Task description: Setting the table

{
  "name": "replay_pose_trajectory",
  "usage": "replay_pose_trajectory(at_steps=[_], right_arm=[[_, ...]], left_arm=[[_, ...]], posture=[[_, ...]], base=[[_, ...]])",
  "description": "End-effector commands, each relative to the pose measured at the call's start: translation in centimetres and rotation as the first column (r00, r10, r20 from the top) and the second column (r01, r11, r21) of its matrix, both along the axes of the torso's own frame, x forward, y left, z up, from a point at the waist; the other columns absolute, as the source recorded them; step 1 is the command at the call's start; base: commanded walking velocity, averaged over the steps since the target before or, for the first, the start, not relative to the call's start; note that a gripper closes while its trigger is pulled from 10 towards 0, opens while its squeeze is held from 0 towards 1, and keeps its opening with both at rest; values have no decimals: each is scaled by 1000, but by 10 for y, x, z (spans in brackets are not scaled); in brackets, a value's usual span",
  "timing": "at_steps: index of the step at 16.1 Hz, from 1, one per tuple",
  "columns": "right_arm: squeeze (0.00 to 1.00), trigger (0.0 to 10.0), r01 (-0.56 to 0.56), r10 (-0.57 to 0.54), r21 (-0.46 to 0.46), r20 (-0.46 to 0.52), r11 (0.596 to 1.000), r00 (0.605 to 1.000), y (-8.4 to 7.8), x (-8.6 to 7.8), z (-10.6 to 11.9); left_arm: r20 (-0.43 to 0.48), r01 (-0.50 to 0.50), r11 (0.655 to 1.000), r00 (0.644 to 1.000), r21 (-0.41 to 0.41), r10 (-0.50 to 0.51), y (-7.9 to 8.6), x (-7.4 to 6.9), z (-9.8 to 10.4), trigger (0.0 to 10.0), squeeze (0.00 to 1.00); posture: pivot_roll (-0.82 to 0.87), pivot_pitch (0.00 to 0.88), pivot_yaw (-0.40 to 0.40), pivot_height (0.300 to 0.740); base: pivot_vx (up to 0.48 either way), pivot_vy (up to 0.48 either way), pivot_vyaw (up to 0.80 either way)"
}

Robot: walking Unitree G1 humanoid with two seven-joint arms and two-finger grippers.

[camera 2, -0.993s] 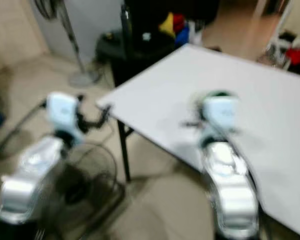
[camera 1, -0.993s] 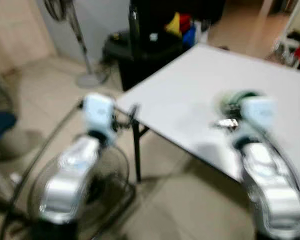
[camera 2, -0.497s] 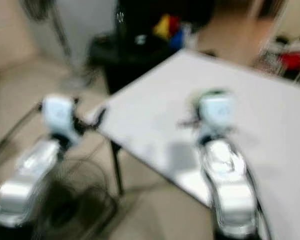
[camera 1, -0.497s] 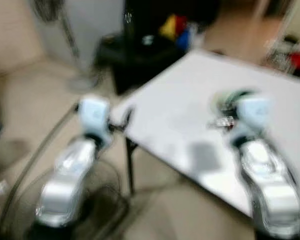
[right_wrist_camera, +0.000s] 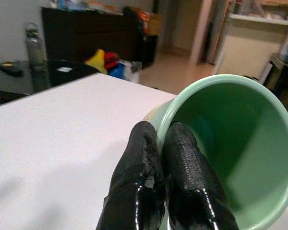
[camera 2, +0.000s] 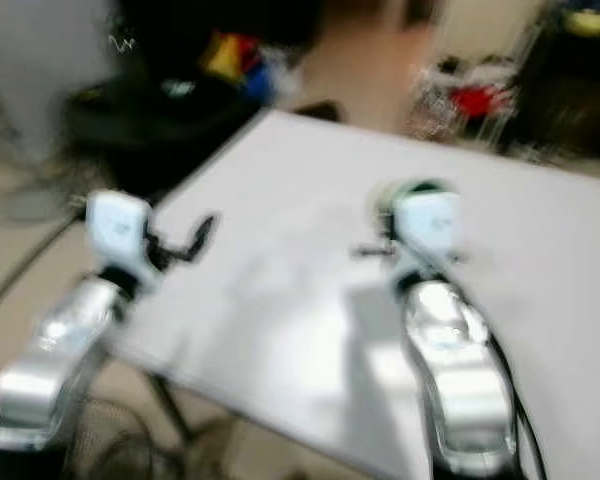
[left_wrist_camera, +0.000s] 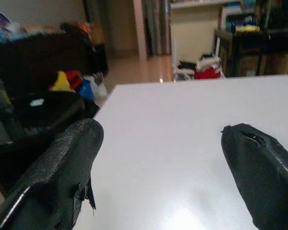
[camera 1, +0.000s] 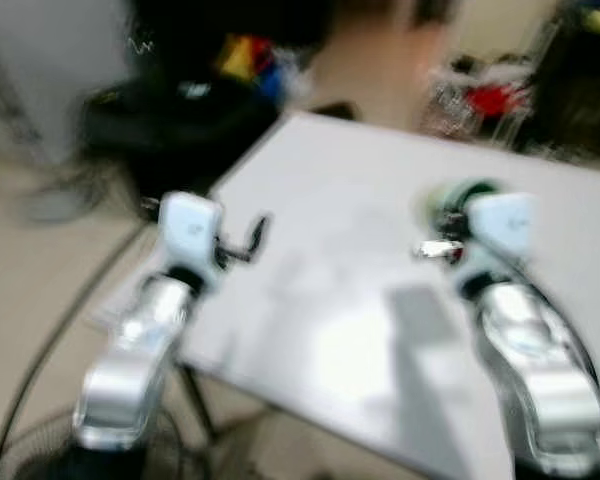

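A pale green cup (right_wrist_camera: 230, 143) hangs tilted over the white table (camera 1: 340, 300), its rim pinched by my right gripper (right_wrist_camera: 165, 143), one finger inside and one outside. In the eye views the cup (camera 1: 460, 197) peeks out beyond my right wrist, above the table's middle. My left gripper (left_wrist_camera: 163, 143) is open with nothing between its fingers (left_wrist_camera: 67, 167). It hovers well above the table's near left part, close to the corner (camera 1: 242, 240).
A dark low cabinet (camera 1: 170, 110) with yellow, red and blue items stands past the table's far left corner. Red and white clutter (camera 1: 485, 100) lies on the floor behind the table. A fan guard (camera 1: 40, 455) rests on the floor under my left arm.
The view has swung right and closer, so the table now reaches under both arms. My right gripper keeps its hold on the cup; my left gripper now sits over the tabletop.
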State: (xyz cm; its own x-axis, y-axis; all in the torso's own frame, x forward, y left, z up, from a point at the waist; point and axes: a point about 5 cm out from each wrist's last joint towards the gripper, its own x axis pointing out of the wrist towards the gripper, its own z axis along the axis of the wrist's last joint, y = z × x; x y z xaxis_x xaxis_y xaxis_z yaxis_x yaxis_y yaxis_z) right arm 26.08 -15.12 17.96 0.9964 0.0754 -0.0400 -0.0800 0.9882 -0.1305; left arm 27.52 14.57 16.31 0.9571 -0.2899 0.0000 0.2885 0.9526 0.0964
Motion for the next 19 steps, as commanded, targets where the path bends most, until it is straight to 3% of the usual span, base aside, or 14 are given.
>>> replay_pose_trajectory(at_steps=[1, 3, 4, 6, 10, 11, 12, 13, 14, 15, 19], right_arm=[[0, 10000, 7, -7, -13, 20, 1000, 1000, -7, 1, 6], [0, 10000, -98, 98, -5, -7, 995, 995, -3, 6, 8], [0, 10000, -267, 266, -38, -35, 963, 963, 4, 13, 13], [0, 10000, -447, 440, -112, -84, 887, 894, 11, 23, 20], [0, 10000, -703, 655, -268, -254, 659, 711, 11, 54, 25], [0, 10000, -723, 667, -270, -278, 636, 691, 11, 61, 25], [0, 10000, -793, 701, -274, -371, 544, 609, 12, 77, 21], [0, 10000, -812, 709, -271, -396, 517, 584, 12, 79, 19], [0, 10000, -881, 720, -271, -508, 388, 474, 11, 83, 11], [0, 10000, -905, 708, -269, -563, 331, 426, 11, 88, 8], [0, 10000, -886, 633, -378, -625, 268, 457, 14, 109, 1]], left_arm=[[22, 31, 1000, 999, -1, -31, -6, 0, 5, 10000, 0], [24, 26, 999, 999, 21, -26, -3, 1, 6, 10000, 0], [4, 52, 997, 999, 54, -52, 2, 0, 6, 10000, 0], [14, 77, 994, 997, 82, -79, 10, 0, 10, 10000, 0], [-11, 254, 955, 967, 152, -255, 13, 4, 21, 10000, 0], [-26, 286, 944, 958, 164, -286, 13, 5, 21, 10000, 0], [-73, 378, 906, 926, 191, -371, 12, 4, 23, 10000, 0], [-84, 398, 896, 917, 195, -389, 12, 4, 23, 10000, 0], [-123, 486, 842, 874, 234, -470, 10, 3, 25, 10000, 0], [-155, 534, 807, 845, 253, -511, 11, 2, 27, 10000, 0], [-232, 612, 739, 791, 282, -566, 15, -2, 29, 10000, 0]], posture=[[9, 0, 37, 740], [8, 0, 39, 740], [5, 0, 46, 740], [4, 0, 48, 740], [4, 0, 55, 740], [5, 0, 57, 740], [13, 0, 51, 740], [13, 0, 51, 740], [33, 0, 33, 740], [32, 0, 37, 740], [39, 0, 40, 740]], base=[[345, 0, 0], [244, 0, 0], [0, 0, 0], [0, 0, 0], [0, 0, 0], [0, 0, 0], [0, 0, 0], [0, 0, 0], [0, 0, 0], [0, 0, 0], [0, 0, 0]])
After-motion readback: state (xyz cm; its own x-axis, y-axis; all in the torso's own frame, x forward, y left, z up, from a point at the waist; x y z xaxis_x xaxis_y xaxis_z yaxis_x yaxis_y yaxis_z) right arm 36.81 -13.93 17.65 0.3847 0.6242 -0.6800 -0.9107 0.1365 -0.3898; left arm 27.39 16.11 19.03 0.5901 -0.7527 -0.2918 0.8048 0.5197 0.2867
